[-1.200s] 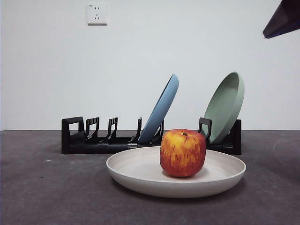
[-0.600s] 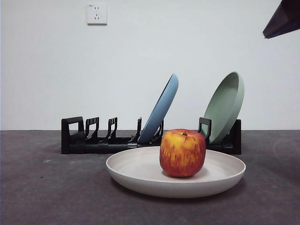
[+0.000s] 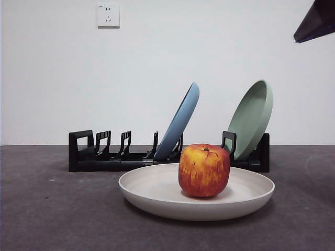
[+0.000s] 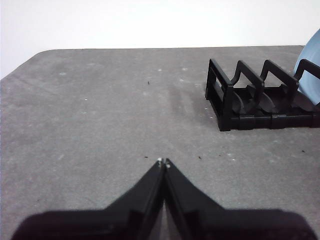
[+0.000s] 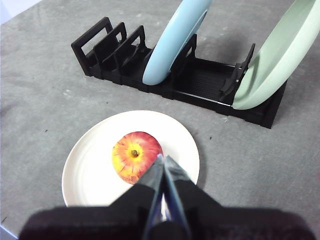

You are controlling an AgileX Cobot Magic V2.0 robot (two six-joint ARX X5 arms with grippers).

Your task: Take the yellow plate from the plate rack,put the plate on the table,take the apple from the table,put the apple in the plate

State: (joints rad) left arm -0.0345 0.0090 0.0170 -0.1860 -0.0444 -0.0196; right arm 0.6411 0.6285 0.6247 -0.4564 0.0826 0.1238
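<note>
The cream yellow plate (image 3: pixel 157 191) lies flat on the dark grey table (image 3: pixel 47 214) in front of the black plate rack (image 3: pixel 99 157). The red and yellow apple (image 3: pixel 204 170) sits upright in the plate, right of its middle. In the right wrist view the plate (image 5: pixel 95 165) and apple (image 5: pixel 132 156) lie below my right gripper (image 5: pixel 163 159), which is shut, empty and held above them. It shows as a black tip (image 3: pixel 316 22) at the front view's top right corner. My left gripper (image 4: pixel 163 162) is shut and empty over bare table, near the rack's handle end (image 4: pixel 222 95).
A blue plate (image 3: pixel 180 123) and a pale green plate (image 3: pixel 254 117) lean in the rack's slots. They also show in the right wrist view, the blue plate (image 5: pixel 175 40) and the green plate (image 5: pixel 272 60). A wall socket (image 3: pixel 108 15) is on the white wall behind.
</note>
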